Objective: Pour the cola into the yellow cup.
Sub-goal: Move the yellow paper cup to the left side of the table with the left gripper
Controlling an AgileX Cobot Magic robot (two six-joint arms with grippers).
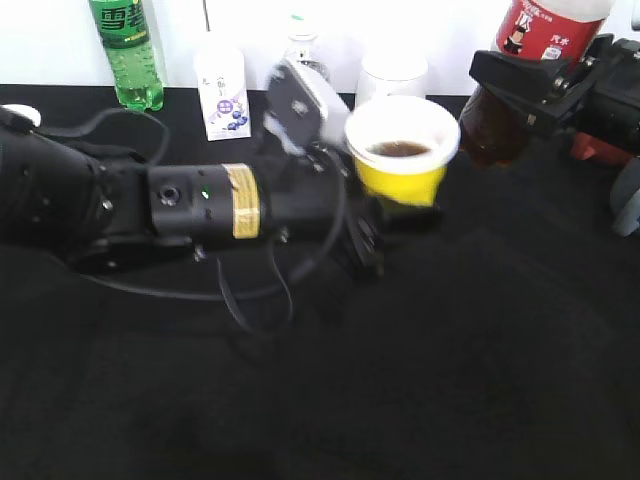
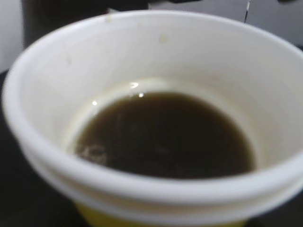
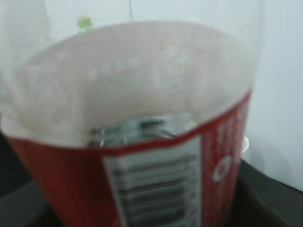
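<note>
The yellow cup (image 1: 402, 182) is held above the black table, level, with dark cola (image 1: 400, 149) in its bottom. My left gripper (image 1: 372, 215) reaches in from the left and is shut on the cup from below and behind. The left wrist view is filled by the cup's white inside (image 2: 142, 52) and the brown drink (image 2: 165, 137); the fingers are hidden there. The cola bottle (image 1: 545, 25) with its red label is held at the top right, nearly upright, its dark base (image 1: 492, 125) close to the cup's right. My right gripper (image 1: 540, 85) is shut on it. The bottle (image 3: 142, 184) fills most of the right wrist view.
A green soda bottle (image 1: 125, 50), a white carton (image 1: 222, 95), a small clear bottle (image 1: 302, 45) and a white mug (image 1: 390, 72) stand along the back edge. A reddish object (image 1: 598, 150) sits at the far right. The left arm's cable (image 1: 250, 295) loops over the table.
</note>
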